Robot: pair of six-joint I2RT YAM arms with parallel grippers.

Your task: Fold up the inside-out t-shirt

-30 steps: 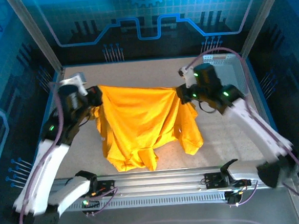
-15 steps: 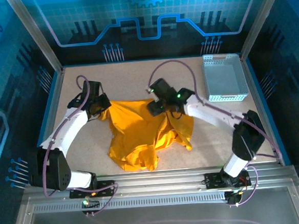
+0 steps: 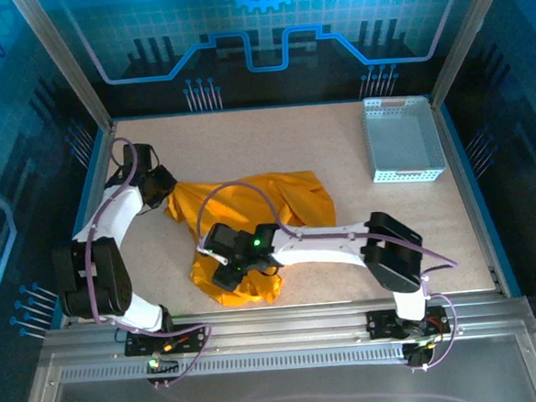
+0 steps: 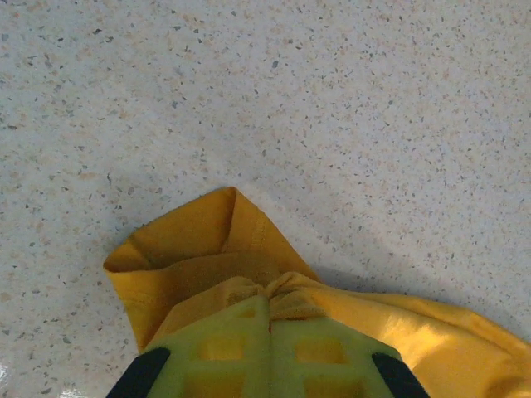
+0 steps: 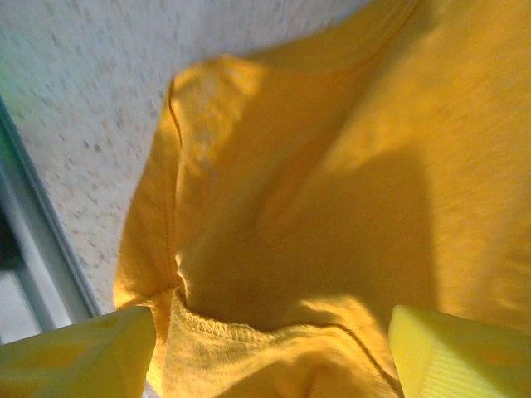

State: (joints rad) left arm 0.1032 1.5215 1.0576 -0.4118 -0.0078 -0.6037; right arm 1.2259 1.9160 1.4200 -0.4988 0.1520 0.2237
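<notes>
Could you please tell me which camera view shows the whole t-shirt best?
The top external view: the t-shirt lies crumpled on the table, nearly its whole outline visible. The left wrist view gives a corner pinched in the left hand; the right wrist view, close folds under the open right hand.

The right hand (image 5: 270,344) gapes over the rumpled t-shirt (image 5: 332,166), speckled table (image 5: 75,99) beyond.

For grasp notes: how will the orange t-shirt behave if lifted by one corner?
Likely floppy: the t-shirt lies crumpled in folds. Probably light and thin: it bunches small in the shut left tool. Pushed, it likely wrinkles, not slides.
</notes>
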